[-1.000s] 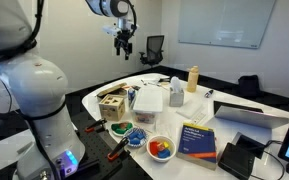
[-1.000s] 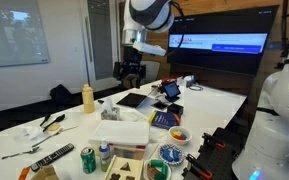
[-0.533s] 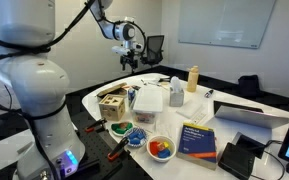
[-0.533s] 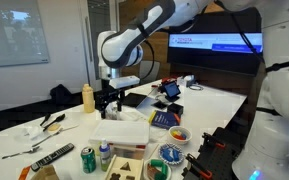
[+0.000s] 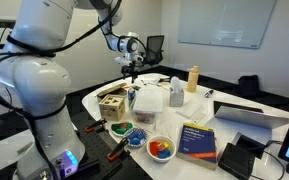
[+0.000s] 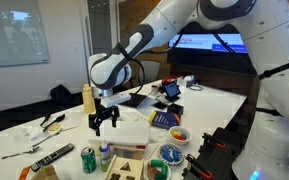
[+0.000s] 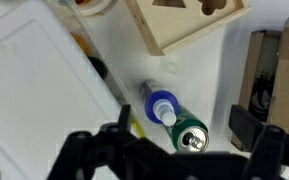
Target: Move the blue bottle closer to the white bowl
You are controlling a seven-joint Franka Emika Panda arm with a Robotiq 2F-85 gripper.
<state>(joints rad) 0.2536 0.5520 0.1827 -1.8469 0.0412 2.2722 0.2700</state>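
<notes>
The gripper [image 6: 105, 124] is held spread wide and empty above the cluttered end of the table. In the wrist view the blue bottle [image 7: 161, 106] is seen upright, cap-first, almost directly below and roughly centred between the fingers, so a straight descent along its vertical axis is called for. A green can [image 7: 191, 136] stands just beside it, possibly touching. A white container [image 7: 34, 90] and a wooden box [image 7: 184, 25] crowd the other sides. The white bowl [image 6: 176, 134] is set past the container, near a blue book [image 6: 164, 119]
</notes>
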